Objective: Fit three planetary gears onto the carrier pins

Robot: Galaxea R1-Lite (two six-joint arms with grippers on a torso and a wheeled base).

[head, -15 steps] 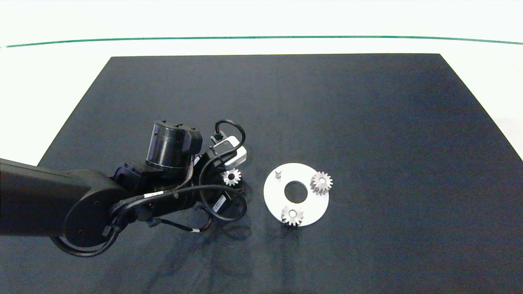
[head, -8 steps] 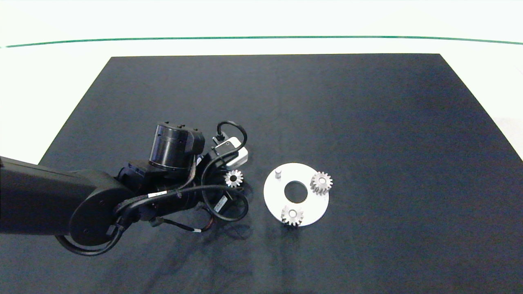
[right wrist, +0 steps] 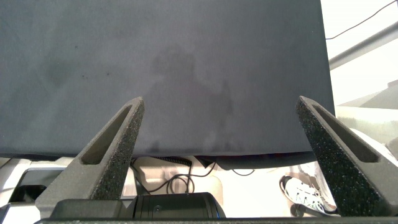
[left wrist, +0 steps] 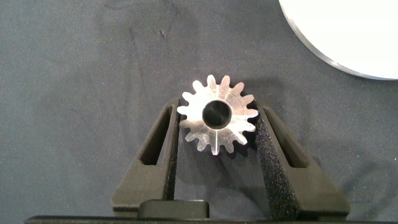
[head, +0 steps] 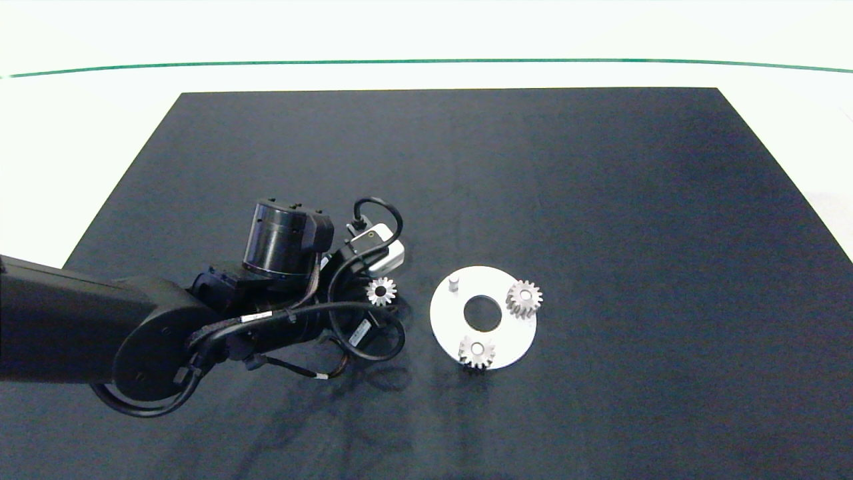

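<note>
My left gripper (left wrist: 216, 113) is shut on one planetary gear (left wrist: 217, 123), a small silver toothed wheel with a round bore, its fingers pressing on opposite teeth. The head view shows this gear (head: 381, 291) just left of the white carrier disc (head: 443, 320). Two more gears (head: 524, 298) (head: 476, 351) sit on pins at the disc's right and near edges. A third carrier pin (head: 454, 283) stands bare at the disc's far left. The disc's edge (left wrist: 348, 31) shows in the left wrist view. My right gripper (right wrist: 221, 102) hangs open past the table's edge, out of the head view.
A black mat (head: 600, 200) covers the table, with white floor around it. The left arm's body and cables (head: 266, 313) lie left of the held gear. The right wrist view shows cables and a shoe (right wrist: 305, 190) on the floor beyond the mat's edge.
The left arm has hardly moved, and the gear is in almost the same place. The disc and its two gears have stayed put.
</note>
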